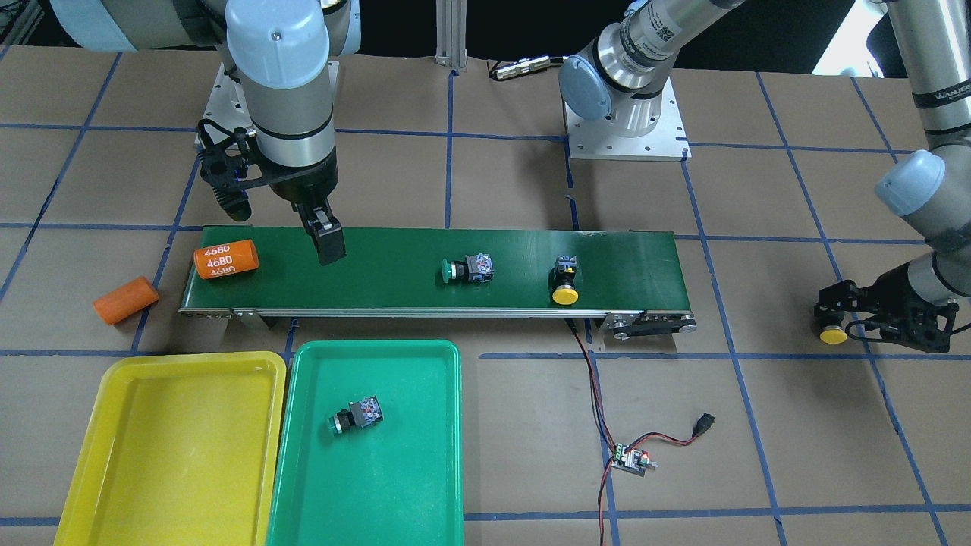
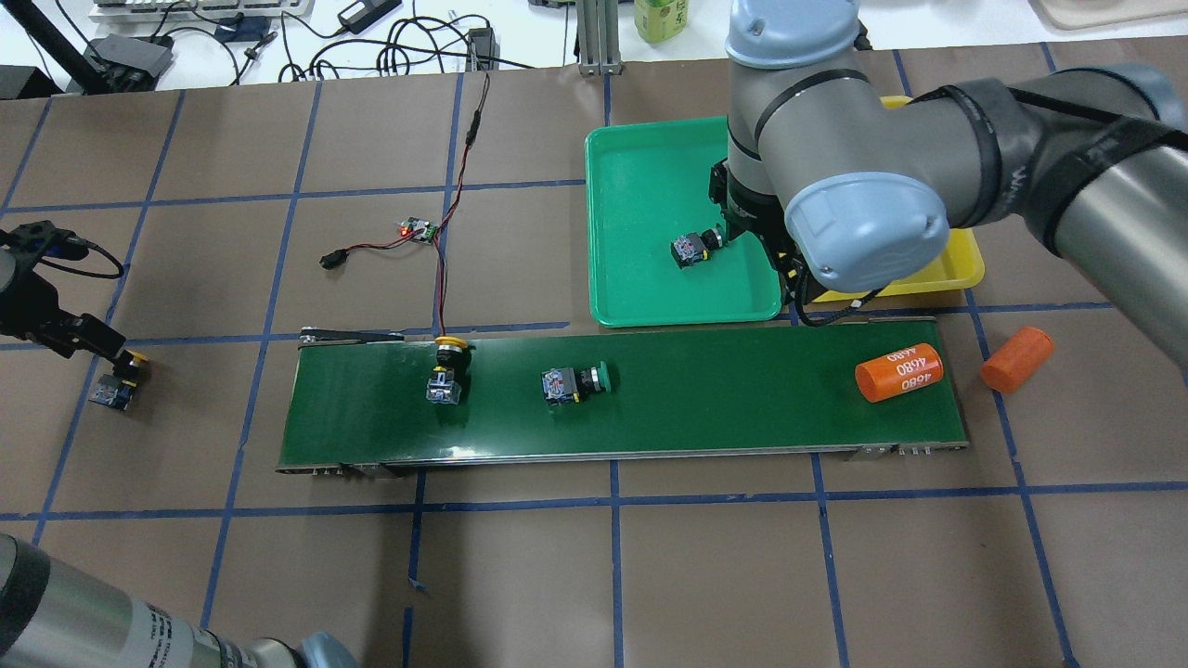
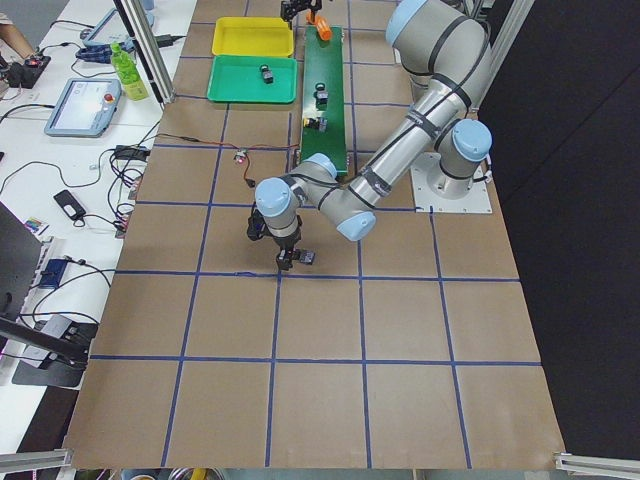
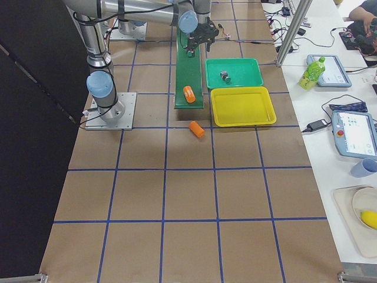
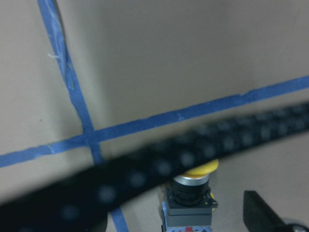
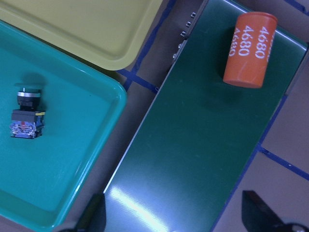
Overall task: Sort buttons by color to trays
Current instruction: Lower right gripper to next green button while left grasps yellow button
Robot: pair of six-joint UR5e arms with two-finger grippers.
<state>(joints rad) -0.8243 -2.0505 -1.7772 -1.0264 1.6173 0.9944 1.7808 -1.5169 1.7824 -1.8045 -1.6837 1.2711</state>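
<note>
— What could go wrong for us from here?

— The yellow button lies on the bare desk, right under our left gripper. That gripper is spread. One finger shows clear of the button's body, and the other is hidden behind a blurred cable. If we close off-centre, we reckon the round cap lets the button swivel or slip out. The cable hangs close enough to snag as well.

— And once we have it?

— The yellow tray is well apart from this gripper, over by our right gripper. A weak hold would have a long carry in which to fail.

— Which way does the button point?

— It lies on its side, with the cap pointing out from between the fingers, away from our base. Its long axis runs from cap to body, crosswise to the line between the fingers, so we judge they would meet the body's flat sides.

— And the right gripper?

— It is spread and empty, above the belt. Just beside it, one green button rests in the green tray.
</note>
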